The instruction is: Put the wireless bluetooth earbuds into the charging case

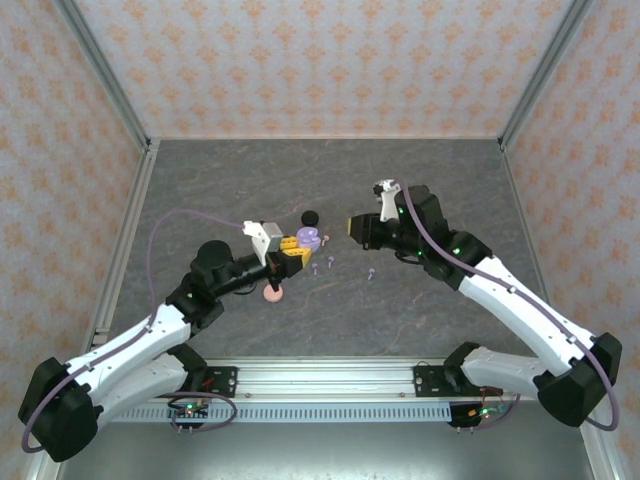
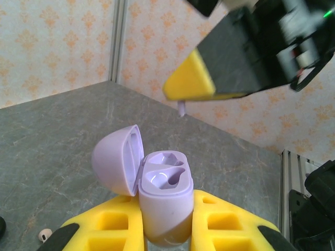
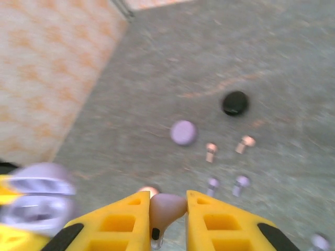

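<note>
Left wrist view has the left gripper (image 2: 166, 226) clamped on the lid-open purple charging case (image 2: 165, 183) in its jaws, so the right gripper (image 3: 167, 198), pinching a pale earbud (image 3: 168, 210) still off to its right, should probably descend stem-first into a socket (image 2: 159, 180).

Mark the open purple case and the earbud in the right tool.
Purple case (image 2: 165, 212), left wrist view, front of its body.
Earbud (image 3: 166, 205), right wrist view, its rounded head.
</note>
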Controlling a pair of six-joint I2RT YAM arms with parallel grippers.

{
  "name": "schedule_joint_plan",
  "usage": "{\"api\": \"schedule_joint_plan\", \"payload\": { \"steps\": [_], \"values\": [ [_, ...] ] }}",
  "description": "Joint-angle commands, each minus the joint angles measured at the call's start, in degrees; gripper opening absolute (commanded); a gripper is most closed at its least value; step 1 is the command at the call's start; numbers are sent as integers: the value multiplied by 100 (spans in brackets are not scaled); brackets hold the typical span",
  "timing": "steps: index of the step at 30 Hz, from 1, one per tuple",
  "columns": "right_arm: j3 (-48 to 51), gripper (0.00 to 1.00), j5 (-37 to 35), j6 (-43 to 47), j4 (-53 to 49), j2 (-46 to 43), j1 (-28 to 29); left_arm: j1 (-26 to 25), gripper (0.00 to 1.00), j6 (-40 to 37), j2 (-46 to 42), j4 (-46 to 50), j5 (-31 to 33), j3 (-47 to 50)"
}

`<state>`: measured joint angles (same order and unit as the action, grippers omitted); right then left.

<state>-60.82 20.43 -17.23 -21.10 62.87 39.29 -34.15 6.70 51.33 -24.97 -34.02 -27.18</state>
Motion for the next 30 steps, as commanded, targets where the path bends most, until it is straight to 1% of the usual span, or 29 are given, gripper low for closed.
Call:
{"api": "schedule_joint_plan", "payload": {
  "steps": [1,5,11,20,30],
  "values": [
    [-233,19,-174,-152,707,-23,447,-50,0,-143,13,-353,-56,-218],
    [-298,18,-659,-111,971,64,903,-74,0,-157,10,-333,-34,-208],
    [-393,18,-907,-68,1013,304,1182,-79,0,-151,0,-319,-19,-209],
    [-446,18,-941,-80,863,616,1344,-83,0,-152,-12,-327,1,-200],
    [-413,18,-922,-70,552,617,1358,-83,0,-168,-35,-300,45,-191]
  ]
}}
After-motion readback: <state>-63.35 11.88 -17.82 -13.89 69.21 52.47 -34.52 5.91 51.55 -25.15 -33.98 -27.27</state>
